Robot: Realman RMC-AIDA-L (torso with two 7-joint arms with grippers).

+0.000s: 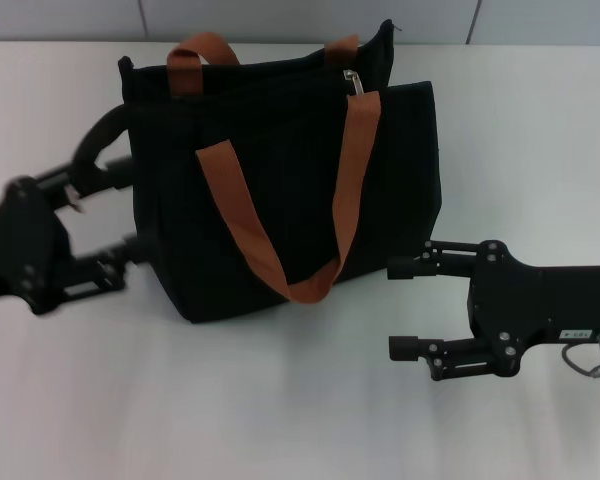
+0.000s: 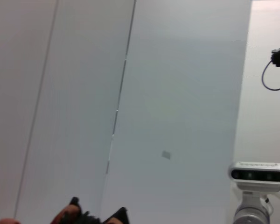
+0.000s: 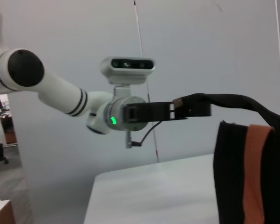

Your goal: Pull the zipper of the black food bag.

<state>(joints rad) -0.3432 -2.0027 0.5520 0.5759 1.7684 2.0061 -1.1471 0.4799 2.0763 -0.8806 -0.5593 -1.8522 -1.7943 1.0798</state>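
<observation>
White table (image 1: pixel 280 400), pale panelled wall (image 1: pixel 280 18) behind, small grey mark (image 2: pixel 166 154) on wall

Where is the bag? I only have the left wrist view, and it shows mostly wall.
Observer: In the head view, the black food bag stands upright mid-table, with the left gripper at its left end.
Operator: And the zipper?
Observer: The zipper pull hangs at the top edge near the bag's right end, just above an orange strap.
Operator: Is the right arm on it?
Observer: No. The right gripper sits low by the bag's lower right corner, with its jaws open and nothing between them.
</observation>
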